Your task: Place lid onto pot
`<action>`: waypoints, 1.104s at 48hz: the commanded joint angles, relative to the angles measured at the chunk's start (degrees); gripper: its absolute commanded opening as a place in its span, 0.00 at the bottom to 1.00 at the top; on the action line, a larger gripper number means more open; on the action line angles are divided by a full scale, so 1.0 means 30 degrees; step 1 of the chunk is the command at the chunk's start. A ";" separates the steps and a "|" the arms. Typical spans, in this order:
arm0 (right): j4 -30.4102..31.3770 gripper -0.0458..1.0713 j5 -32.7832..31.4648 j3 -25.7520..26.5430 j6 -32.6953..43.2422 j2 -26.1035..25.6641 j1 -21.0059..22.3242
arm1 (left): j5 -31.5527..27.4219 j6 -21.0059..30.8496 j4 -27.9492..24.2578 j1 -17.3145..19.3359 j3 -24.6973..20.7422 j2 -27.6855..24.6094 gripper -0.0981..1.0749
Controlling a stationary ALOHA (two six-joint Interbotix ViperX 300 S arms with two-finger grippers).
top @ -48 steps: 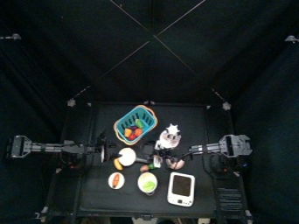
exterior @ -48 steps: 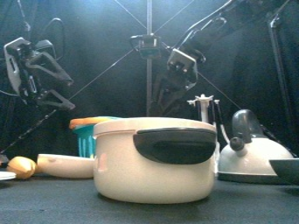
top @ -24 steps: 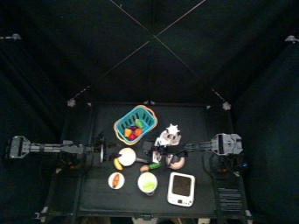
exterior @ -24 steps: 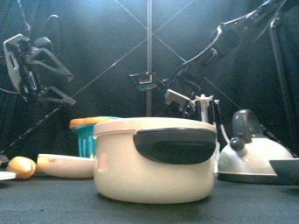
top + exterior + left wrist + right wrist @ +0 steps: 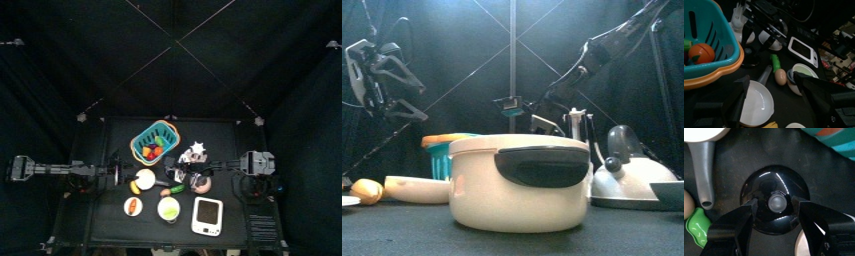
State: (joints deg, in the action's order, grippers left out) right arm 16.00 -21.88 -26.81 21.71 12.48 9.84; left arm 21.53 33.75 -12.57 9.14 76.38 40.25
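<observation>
**A:** What stands nearest?

**B:** The pot (image 5: 516, 185) fills the lower middle of the front view. It is a cream, smooth-walled round vessel with a black side handle. From above it is the lime-green circle (image 5: 168, 209) low in the table's middle, uncovered.

**A:** And the lid?

**B:** The lid (image 5: 774, 203) lies flat on the black table, in the centre of the right wrist view. It is a glossy black dome with a small grey knob (image 5: 775, 203) on its crown. The right gripper (image 5: 775, 204) is spread open, one jaw either side of that knob, gripping nothing yet.

**A:** How will it handle?

**B:** I'd judge it light and rigid. The shiny dome looks slippery, so the knob is the only sensible hold. A pinch off centre could let it tilt.

**A:** The other arm?

**B:** The left gripper (image 5: 777, 107) rests at the table's left, its jaws apart and empty. Farther off sits a teal basket (image 5: 704, 47) of ribbed plastic.
</observation>
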 commanded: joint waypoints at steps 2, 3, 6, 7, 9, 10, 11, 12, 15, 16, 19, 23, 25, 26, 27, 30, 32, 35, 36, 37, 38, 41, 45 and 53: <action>-0.0293 0.84 0.0146 0.0176 -0.0029 -0.0293 0.0117 | 0.0059 -0.0029 -0.0059 0.0088 -0.0176 -0.0029 0.95; -0.0293 0.84 0.0176 0.0176 -0.0029 -0.0264 0.0117 | 0.0059 -0.0029 -0.0029 0.0088 -0.0176 -0.0029 0.95; -0.0293 0.84 0.0293 0.0146 -0.0029 -0.0234 0.0117 | 0.0059 -0.0029 -0.0029 0.0146 -0.0146 -0.0029 0.95; -0.0293 0.84 0.0322 0.0146 -0.0029 -0.0264 0.0117 | 0.0059 -0.0029 -0.0059 0.0146 -0.0176 -0.0029 0.95; -0.0293 0.82 0.0410 0.0146 -0.0029 -0.0264 0.0088 | 0.0059 -0.0029 -0.0059 0.0176 -0.0176 -0.0059 0.95; -0.0293 0.81 0.0439 0.0117 -0.0029 -0.0264 0.0117 | 0.0059 -0.0029 -0.0059 0.0176 -0.0176 -0.0029 0.95; -0.0293 0.80 0.0469 0.0088 -0.0029 -0.0234 0.0088 | 0.0059 -0.0029 -0.0059 0.0205 -0.0176 -0.0059 0.95; -0.0293 0.78 0.0498 0.0088 -0.0029 -0.0264 0.0117 | 0.0059 -0.0029 -0.0029 0.0205 -0.0176 -0.0029 0.95; -0.0293 0.72 0.0557 0.0000 -0.0029 -0.0234 0.0088 | 0.0059 -0.0029 -0.0029 0.0176 -0.0176 -0.0059 0.95; -0.0322 0.69 0.0557 0.0000 -0.0029 -0.0234 0.0059 | 0.0059 -0.0029 -0.0059 0.0205 -0.0146 -0.0059 0.95; -0.0352 0.63 0.0645 -0.0029 0.0000 -0.0234 0.0088 | 0.0059 -0.0029 -0.0059 0.0205 -0.0176 -0.0029 0.95; -0.0352 0.57 0.0791 -0.0059 0.0000 -0.0293 0.0059 | 0.0059 -0.0029 -0.0029 0.0205 -0.0176 -0.0029 0.95; -0.0352 0.56 0.0820 -0.0029 0.0000 -0.0352 0.0059 | 0.0059 -0.0029 -0.0029 0.0205 -0.0146 -0.0029 0.95; -0.0352 0.55 0.0820 0.0000 0.0000 -0.0381 0.0029 | 0.0059 -0.0029 -0.0029 0.0205 -0.0176 -0.0059 0.95; -0.0352 0.55 0.0820 0.0000 0.0000 -0.0410 0.0000 | 0.0059 -0.0029 -0.0029 0.0205 -0.0176 -0.0029 0.95; -0.0352 0.55 0.0820 0.0088 0.0000 -0.0469 -0.0059 | 0.0059 0.0000 0.0000 0.0205 -0.0176 -0.0029 0.95; -0.0352 0.55 0.0762 0.0146 0.0000 -0.0557 -0.0176 | 0.0059 0.0000 0.0000 0.0205 -0.0176 -0.0029 0.95; -0.0352 0.55 0.0645 0.0234 0.0029 -0.0703 -0.0469 | 0.0059 0.0000 0.0000 0.0205 -0.0176 -0.0029 0.95; -0.0352 0.55 0.0615 0.0264 0.0000 -0.0762 -0.0557 | 0.0059 0.0000 0.0000 0.0205 -0.0176 -0.0029 0.95; -0.0352 0.55 0.0557 0.0322 0.0029 -0.0850 -0.0703 | 0.0059 0.0000 0.0000 0.0205 -0.0176 -0.0029 0.95; -0.0352 0.55 0.0527 0.0352 0.0029 -0.0938 -0.0791 | 0.0059 0.0000 0.0029 0.0205 -0.0176 -0.0059 0.95; -0.0352 0.55 0.0322 0.0439 0.0029 -0.1113 -0.1025 | 0.0059 0.0000 0.0029 0.0205 -0.0176 -0.0029 0.95; -0.0352 0.55 0.0029 0.0615 0.0029 -0.1348 -0.1318 | 0.0059 0.0000 0.0029 0.0205 -0.0176 -0.0029 0.95; -0.0352 0.55 -0.0234 0.0791 0.0029 -0.1699 -0.1699 | 0.0059 0.0000 0.0029 0.0205 -0.0176 -0.0059 0.95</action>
State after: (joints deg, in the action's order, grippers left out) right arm 14.85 -22.50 -25.84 21.71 10.20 5.10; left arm 21.53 33.84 -12.48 9.58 76.46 40.17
